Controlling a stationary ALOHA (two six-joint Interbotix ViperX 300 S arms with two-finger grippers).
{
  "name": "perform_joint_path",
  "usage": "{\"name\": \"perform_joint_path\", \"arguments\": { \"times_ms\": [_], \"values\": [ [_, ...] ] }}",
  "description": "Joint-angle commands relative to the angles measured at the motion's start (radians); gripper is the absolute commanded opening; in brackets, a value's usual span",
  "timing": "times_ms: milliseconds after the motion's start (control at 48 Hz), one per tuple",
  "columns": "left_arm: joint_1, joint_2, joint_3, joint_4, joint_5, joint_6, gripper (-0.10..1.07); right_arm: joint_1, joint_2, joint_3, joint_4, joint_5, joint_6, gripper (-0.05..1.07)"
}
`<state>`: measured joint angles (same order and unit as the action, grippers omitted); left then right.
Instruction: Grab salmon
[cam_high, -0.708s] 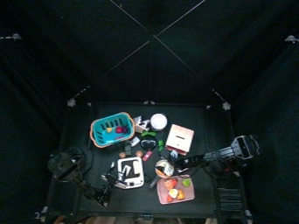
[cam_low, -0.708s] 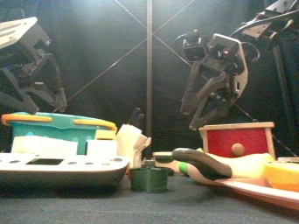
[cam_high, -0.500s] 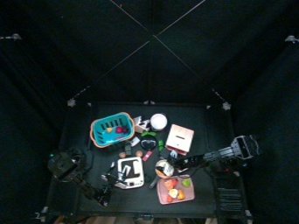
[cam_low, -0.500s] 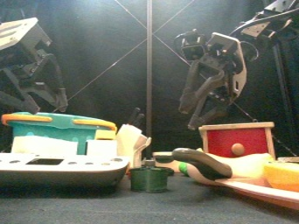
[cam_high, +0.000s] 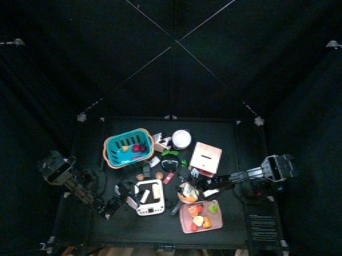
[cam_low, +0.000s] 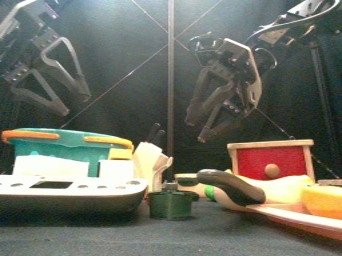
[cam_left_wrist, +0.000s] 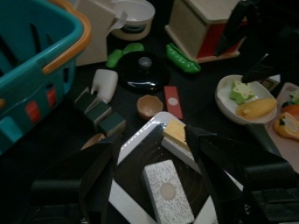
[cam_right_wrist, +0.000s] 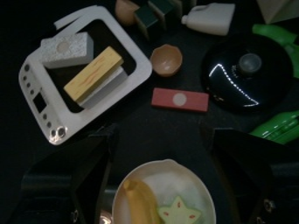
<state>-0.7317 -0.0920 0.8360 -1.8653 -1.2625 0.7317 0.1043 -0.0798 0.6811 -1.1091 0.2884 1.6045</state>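
**Left arm lifted away; right fingers above the salmon, nothing gripped**

Since the earlier frames the left arm has swung outward toward the surface's left edge and risen in the front view. The right arm has edged slightly inward.

Salmon (cam_right_wrist: 181, 99): small flat red-pink slab lying flat on the black surface, between the white tray (cam_right_wrist: 47, 105) and the black round lid (cam_right_wrist: 246, 66), just beside a small brown cup (cam_right_wrist: 167, 59).

Handling (judgement): looks like a light, rigid toy piece with a smooth and possibly slick top. It sits low, so there is little side wall to catch. Best hold is across the short width, fingers down to the surface on both long edges.

Right gripper (cam_right_wrist: 162, 144): fingers spread fully and empty, hanging above the surface. The salmon lies just ahead of the gap, apart from both fingers, with the plate (cam_right_wrist: 122, 188) rim nearer.

Left gripper (cam_left_wrist: 156, 153): fingers apart and empty, hanging over the tray. The salmon (cam_left_wrist: 172, 98) lies beyond them.
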Motion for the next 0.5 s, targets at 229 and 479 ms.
{"name": "perform_joint_path", "arguments": {
  "times_ms": [229, 479],
  "values": [
    [0.319, -0.181, 0.167, 0.453, 0.313, 0.005, 0.93, -0.140, -0.023, -0.046, 0.106, -0.009, 0.000, 1.01],
    [0.607, -0.342, 0.229, 0.615, 0.693, 0.009, 0.93, -0.221, -0.032, -0.055, 0.241, -0.005, -0.003, 1.01]
  ]
}}
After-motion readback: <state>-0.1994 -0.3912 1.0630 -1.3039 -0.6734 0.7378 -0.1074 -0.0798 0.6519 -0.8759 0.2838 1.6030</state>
